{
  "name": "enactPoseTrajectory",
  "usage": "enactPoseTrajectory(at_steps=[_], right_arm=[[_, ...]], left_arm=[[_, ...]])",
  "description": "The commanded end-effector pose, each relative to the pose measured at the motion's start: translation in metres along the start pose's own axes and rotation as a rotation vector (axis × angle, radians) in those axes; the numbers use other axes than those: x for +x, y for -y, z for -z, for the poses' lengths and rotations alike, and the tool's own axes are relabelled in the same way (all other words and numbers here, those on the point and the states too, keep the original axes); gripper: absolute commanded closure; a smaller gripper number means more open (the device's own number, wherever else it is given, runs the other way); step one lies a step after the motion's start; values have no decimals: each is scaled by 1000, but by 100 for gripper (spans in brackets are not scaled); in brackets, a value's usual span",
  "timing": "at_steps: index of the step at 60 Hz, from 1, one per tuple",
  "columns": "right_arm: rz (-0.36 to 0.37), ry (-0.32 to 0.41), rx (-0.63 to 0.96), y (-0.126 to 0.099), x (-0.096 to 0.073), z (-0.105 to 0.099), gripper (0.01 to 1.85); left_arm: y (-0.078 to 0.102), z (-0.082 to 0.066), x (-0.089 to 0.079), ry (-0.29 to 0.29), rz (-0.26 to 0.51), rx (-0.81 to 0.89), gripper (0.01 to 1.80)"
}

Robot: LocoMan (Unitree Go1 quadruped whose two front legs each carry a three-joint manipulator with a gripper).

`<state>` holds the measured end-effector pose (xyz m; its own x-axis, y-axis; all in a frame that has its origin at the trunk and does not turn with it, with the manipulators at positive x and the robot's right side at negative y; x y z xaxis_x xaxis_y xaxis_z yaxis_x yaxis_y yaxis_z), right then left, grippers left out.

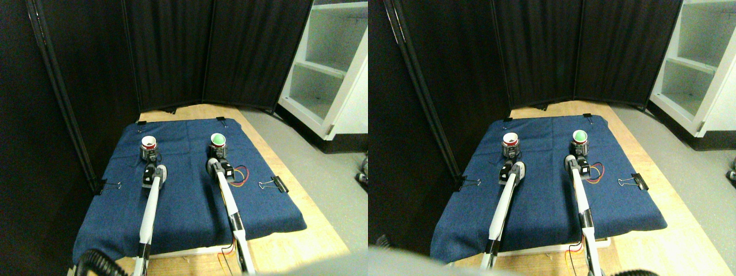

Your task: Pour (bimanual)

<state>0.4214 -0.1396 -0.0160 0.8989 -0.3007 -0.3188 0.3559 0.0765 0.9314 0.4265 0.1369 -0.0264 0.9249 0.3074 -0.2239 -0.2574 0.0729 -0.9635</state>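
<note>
Open blue cloth (190, 201) lies between the two arms and between the red cup (149, 142) and green cup (218, 140), which stand well apart. Loose wires (240, 174) and a binder clip (275, 184) obstruct the right side. Dark screens (172, 52) close the rear.

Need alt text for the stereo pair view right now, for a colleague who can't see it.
Two manipulators reach forward over a blue cloth, the left claw at a red cup, the right claw at a green cup. Binder clips pin the cloth; black curtains stand behind.
</note>
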Motion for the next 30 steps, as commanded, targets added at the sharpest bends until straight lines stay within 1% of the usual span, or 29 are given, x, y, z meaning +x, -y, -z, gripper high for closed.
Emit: enactPoseTrajectory(at_steps=[1, 5, 9, 11, 15, 18, 22, 24, 25, 28, 30], right_arm=[[-67, -8, -7, -14, -5, 0, 153], [-72, -6, 8, -18, -7, -2, 153], [-93, -15, -8, -24, -11, -3, 153], [-122, -35, -13, -28, -13, -4, 153], [-138, -39, -24, -33, -17, -6, 153], [-154, -42, -87, -40, -21, -8, 153], [-169, -57, -124, -45, -23, -9, 153], [-191, -72, -143, -49, -24, -10, 153], [-204, -76, -177, -51, -25, -11, 153], [-206, -82, -182, -54, -29, -12, 153], [-208, -83, -188, -55, -29, -12, 153]], left_arm=[[4, 1, -3, -13, 22, 0, 148], [6, 0, -5, -13, 28, 15, 148], [10, 0, -8, -30, 38, 37, 148], [13, 0, -10, -47, 40, 29, 148], [18, 0, -13, -59, 47, 36, 148], [23, 1, -16, -85, 62, 29, 148], [29, 2, -19, -105, 74, 29, 148], [33, 3, -22, -112, 86, 40, 148], [35, 4, -23, -124, 98, 45, 148], [40, 6, -26, -148, 120, 57, 148], [41, 6, -27, -151, 120, 52, 148]])
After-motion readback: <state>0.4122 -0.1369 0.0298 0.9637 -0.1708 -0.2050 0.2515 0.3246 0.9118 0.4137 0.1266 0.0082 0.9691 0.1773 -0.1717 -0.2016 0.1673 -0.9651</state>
